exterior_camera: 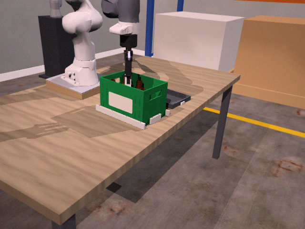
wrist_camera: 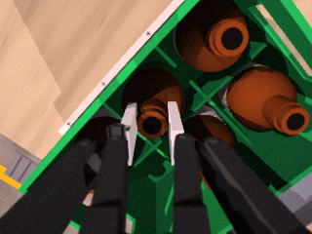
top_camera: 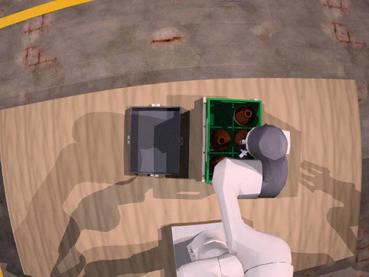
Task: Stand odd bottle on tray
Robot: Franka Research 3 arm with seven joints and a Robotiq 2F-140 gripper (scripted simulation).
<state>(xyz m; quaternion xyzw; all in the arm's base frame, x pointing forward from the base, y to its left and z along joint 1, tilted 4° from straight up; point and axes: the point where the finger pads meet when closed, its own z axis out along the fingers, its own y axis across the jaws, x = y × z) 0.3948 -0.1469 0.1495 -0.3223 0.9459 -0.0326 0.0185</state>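
A green crate (top_camera: 232,138) holds several brown bottles in its cells; it also shows in the side view (exterior_camera: 133,96) and in the wrist view (wrist_camera: 205,122). My gripper (wrist_camera: 152,115) reaches down into the crate and is shut on the neck of one brown bottle (wrist_camera: 152,104), with a white finger pad on each side of the neck just below the opening. In the side view the gripper (exterior_camera: 127,79) stands vertical inside the crate. The bottle stands in its cell. The dark grey tray (top_camera: 155,139) lies empty to the left of the crate. My arm hides part of the crate from above.
White stop blocks (exterior_camera: 120,117) sit along the crate's base. The robot base (exterior_camera: 78,74) stands on a plinth behind the crate. Other bottles (wrist_camera: 221,41) (wrist_camera: 273,102) stand close around the gripped one. The table edge (exterior_camera: 197,108) is near the tray.
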